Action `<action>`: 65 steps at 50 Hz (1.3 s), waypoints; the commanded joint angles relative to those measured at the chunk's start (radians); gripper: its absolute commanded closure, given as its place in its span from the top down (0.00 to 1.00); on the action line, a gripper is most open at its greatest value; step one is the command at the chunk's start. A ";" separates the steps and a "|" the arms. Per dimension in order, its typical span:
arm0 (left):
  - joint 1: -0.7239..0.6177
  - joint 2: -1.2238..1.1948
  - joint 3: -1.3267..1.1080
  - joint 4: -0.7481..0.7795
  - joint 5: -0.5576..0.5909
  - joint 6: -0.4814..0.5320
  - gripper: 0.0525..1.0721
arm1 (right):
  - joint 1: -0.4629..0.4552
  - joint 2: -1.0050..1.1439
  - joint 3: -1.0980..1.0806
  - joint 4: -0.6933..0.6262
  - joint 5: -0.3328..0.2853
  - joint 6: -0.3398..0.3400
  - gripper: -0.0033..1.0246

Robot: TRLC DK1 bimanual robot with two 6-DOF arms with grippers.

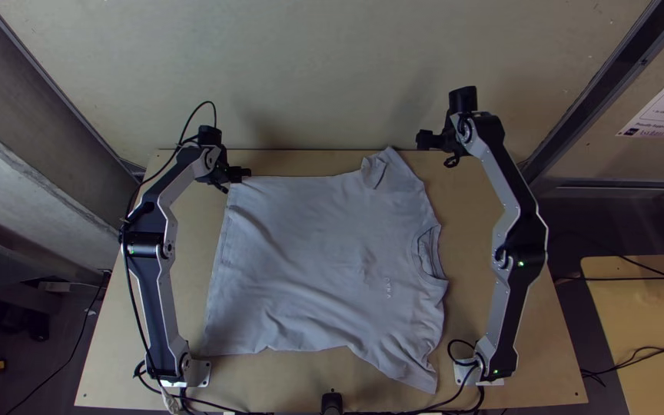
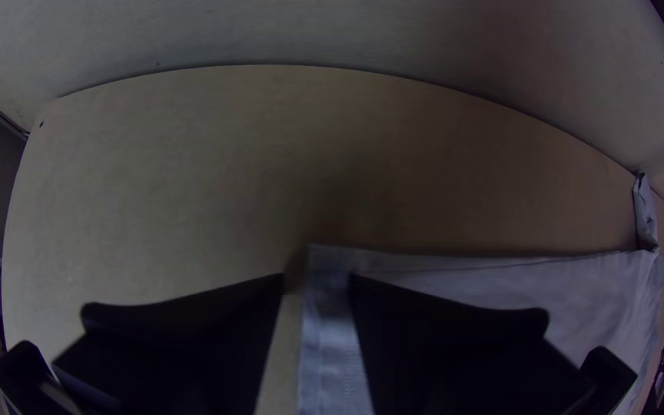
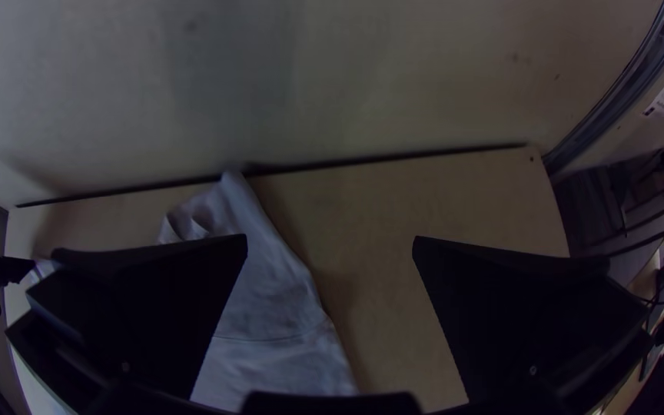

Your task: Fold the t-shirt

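Observation:
The light grey t-shirt (image 1: 317, 253) lies spread on the table, hem toward the left arm and collar toward the right arm, its far sleeve partly folded over. My left gripper (image 1: 244, 174) is at the far hem corner. In the left wrist view, the fingers of the left gripper (image 2: 317, 280) stand a little apart, with the corner of the t-shirt (image 2: 328, 265) between and under them. Beyond the far sleeve, my right gripper (image 1: 424, 140) hangs near the table's far edge. The right gripper (image 3: 330, 244) is wide open in its wrist view, the t-shirt (image 3: 267, 300) partly behind one finger.
A pale wall (image 1: 317, 69) rises behind the table (image 1: 470, 230). Black cables (image 1: 224, 406) run along the table's near edge. A second wooden table (image 1: 647, 307) with cables stands off to the right.

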 commanded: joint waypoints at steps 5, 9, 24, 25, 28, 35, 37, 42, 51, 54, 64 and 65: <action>-0.034 0.017 -0.011 -0.029 0.012 -0.009 0.02 | 0.006 0.102 0.098 -0.060 -0.010 0.043 0.96; -0.039 0.006 -0.001 -0.029 0.012 -0.026 0.02 | 0.012 0.122 0.100 -0.060 -0.014 0.046 0.96; -0.045 -0.065 0.037 -0.032 0.026 -0.058 0.02 | 0.032 0.219 0.100 -0.085 -0.040 0.059 0.87; -0.045 -0.068 0.041 -0.032 0.026 -0.058 0.02 | 0.034 0.226 0.100 -0.088 -0.040 0.060 0.86; -0.046 -0.077 0.048 -0.034 0.026 -0.060 0.02 | 0.041 0.245 0.100 -0.096 -0.039 0.069 0.75; -0.045 -0.085 0.051 -0.042 0.026 -0.063 0.02 | 0.052 0.277 0.103 -0.100 -0.039 0.068 0.54; -0.045 -0.086 0.051 -0.046 0.026 -0.066 0.02 | 0.052 0.288 0.109 -0.100 -0.039 0.068 0.54; -0.046 -0.085 0.051 -0.049 0.026 -0.069 0.02 | 0.052 0.311 0.121 -0.092 -0.039 0.066 0.54; -0.046 -0.080 0.063 -0.049 0.026 -0.074 0.02 | 0.064 0.341 0.137 -0.097 -0.039 0.065 0.52; -0.046 -0.080 0.064 -0.049 0.026 -0.078 0.02 | 0.069 0.349 0.137 -0.096 -0.039 0.052 0.28; -0.045 -0.078 0.066 -0.051 0.026 -0.083 0.02 | 0.074 0.338 0.137 -0.092 -0.033 0.006 0.03; -0.043 -0.078 0.068 -0.051 0.026 -0.086 0.02 | 0.074 0.332 0.138 -0.091 -0.025 0.005 0.03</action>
